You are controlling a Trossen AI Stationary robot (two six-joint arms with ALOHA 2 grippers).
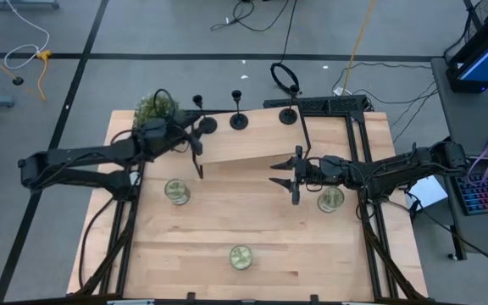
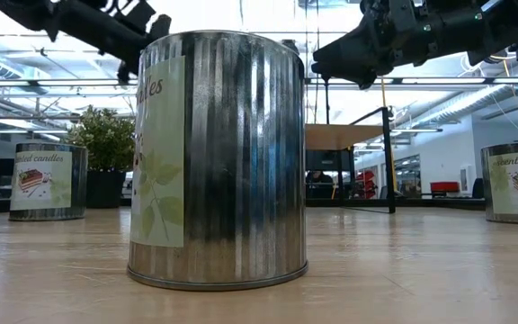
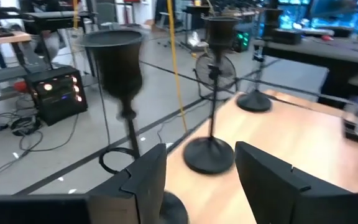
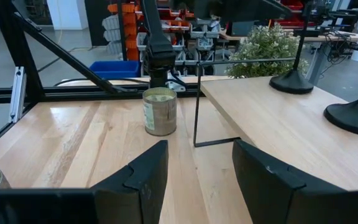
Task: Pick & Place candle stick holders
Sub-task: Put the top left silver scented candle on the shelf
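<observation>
Beside holders [image 1: 239,120], left end effector [image 1: 197,138] gapes.

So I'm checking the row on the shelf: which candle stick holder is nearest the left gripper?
The leftmost candle stick holder, at the shelf's left end beside the left gripper; the other two stand farther right.

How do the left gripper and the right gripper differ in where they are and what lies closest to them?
The left gripper sits at the table's far edge, right by a candle stick holder; the right gripper hangs mid-table, away from the holders. A potted plant is nearest the left arm; a candle tin lies beside the right. Both grippers are open and empty.
</observation>
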